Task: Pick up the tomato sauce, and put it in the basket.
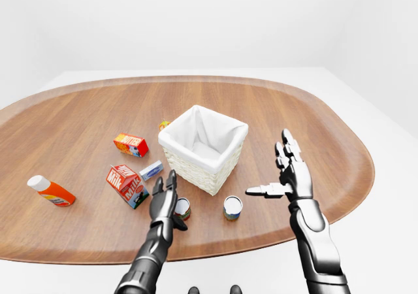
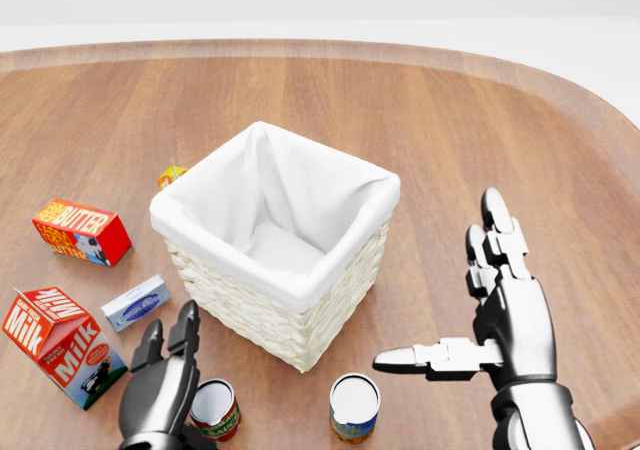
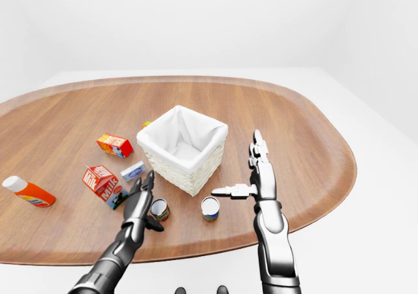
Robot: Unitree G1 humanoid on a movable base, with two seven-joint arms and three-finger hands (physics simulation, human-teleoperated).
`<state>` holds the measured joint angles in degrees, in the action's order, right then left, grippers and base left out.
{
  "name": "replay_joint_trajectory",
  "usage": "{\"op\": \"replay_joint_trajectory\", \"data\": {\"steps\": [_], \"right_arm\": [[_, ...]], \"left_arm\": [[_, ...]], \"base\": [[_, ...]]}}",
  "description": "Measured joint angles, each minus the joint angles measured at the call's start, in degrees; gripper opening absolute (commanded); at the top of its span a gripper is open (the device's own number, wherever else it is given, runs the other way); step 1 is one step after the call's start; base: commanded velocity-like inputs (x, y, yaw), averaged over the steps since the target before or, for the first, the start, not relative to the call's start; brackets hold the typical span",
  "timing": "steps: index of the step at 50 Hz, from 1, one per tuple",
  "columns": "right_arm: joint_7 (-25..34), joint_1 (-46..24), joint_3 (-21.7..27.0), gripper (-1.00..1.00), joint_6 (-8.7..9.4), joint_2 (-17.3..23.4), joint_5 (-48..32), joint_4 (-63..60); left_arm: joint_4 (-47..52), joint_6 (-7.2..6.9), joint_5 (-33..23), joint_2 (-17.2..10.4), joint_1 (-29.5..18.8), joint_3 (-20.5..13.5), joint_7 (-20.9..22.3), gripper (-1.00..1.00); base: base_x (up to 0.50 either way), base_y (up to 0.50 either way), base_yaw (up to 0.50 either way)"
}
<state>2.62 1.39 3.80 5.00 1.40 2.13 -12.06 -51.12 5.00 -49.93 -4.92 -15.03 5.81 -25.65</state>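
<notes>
Head view: basket [image 2: 275, 260], wicker with white liner, sits mid-bench [image 2: 440, 120], upright, nothing visible inside.

Tomato sauce [image 2: 214, 409] = red-labelled can with white lid, standing upright on the bench at the basket's 7 o'clock, near the bottom edge. Not in the basket.

Left hand [image 2: 160, 385] is just at 9 o'clock of that can, fingers extended and pointing up-frame, released, nothing held. Cannot tell whether it touches the can; it looks right beside it.

Right hand [image 2: 500, 320] hovers at the basket's 4 o'clock, released: fingers straight up-frame, thumb stuck out toward 9 o'clock. Holds nothing.

Second can [image 2: 354, 406], blue/yellow label with white lid, upright, at the basket's 6 o'clock, between the two hands and apart from both.

Basket's 9 o'clock side: butter box [image 2: 81, 231], small blue-white box [image 2: 135, 302], milk carton [image 2: 63, 346] tilted. Small yellow-orange item [image 2: 172, 176] peeks out at the basket's 10 o'clock, mostly hidden.

Left-eye view: orange bottle with white cap [image 1: 51, 191] lying flat, well apart at far 9 o'clock.
</notes>
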Motion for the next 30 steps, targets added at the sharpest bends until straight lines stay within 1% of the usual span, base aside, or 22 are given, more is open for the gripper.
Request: {"op": "replay_joint_trajectory", "data": {"steps": [24,25,27,28,29,30], "right_arm": [[-0.02,0.10,-0.12,1.00,0.00,-0.04,-0.04,-0.11],[-0.02,0.10,-0.12,1.00,0.00,-0.04,-0.04,-0.16],[-0.03,0.11,-0.12,1.00,0.00,-0.04,-0.03,-0.26],[-0.03,0.12,-0.12,1.00,0.00,-0.04,-0.03,-0.30],[-0.03,0.12,-0.12,1.00,0.00,-0.04,-0.03,-0.32],[-0.03,0.13,-0.12,1.00,0.00,-0.04,-0.03,-0.35]], "left_arm": [[-0.99,0.00,-0.17,0.02,-0.33,0.14,-0.61,1.00],[-0.98,0.00,-0.18,0.03,-0.32,0.14,-0.61,0.95],[-0.98,0.00,-0.18,0.03,-0.31,0.13,-0.62,0.28],[-0.99,0.00,-0.17,0.04,-0.30,0.13,-0.61,-0.33],[-1.02,0.00,-0.17,0.04,-0.30,0.14,-0.59,-1.00],[-1.06,0.00,-0.13,0.08,-0.26,0.24,-0.48,-1.00]], "base": [[0.00,0.00,0.00],[0.00,0.00,0.00],[0.00,0.00,0.00],[0.00,0.00,0.00],[0.00,0.00,0.00],[0.00,0.00,0.00]]}}
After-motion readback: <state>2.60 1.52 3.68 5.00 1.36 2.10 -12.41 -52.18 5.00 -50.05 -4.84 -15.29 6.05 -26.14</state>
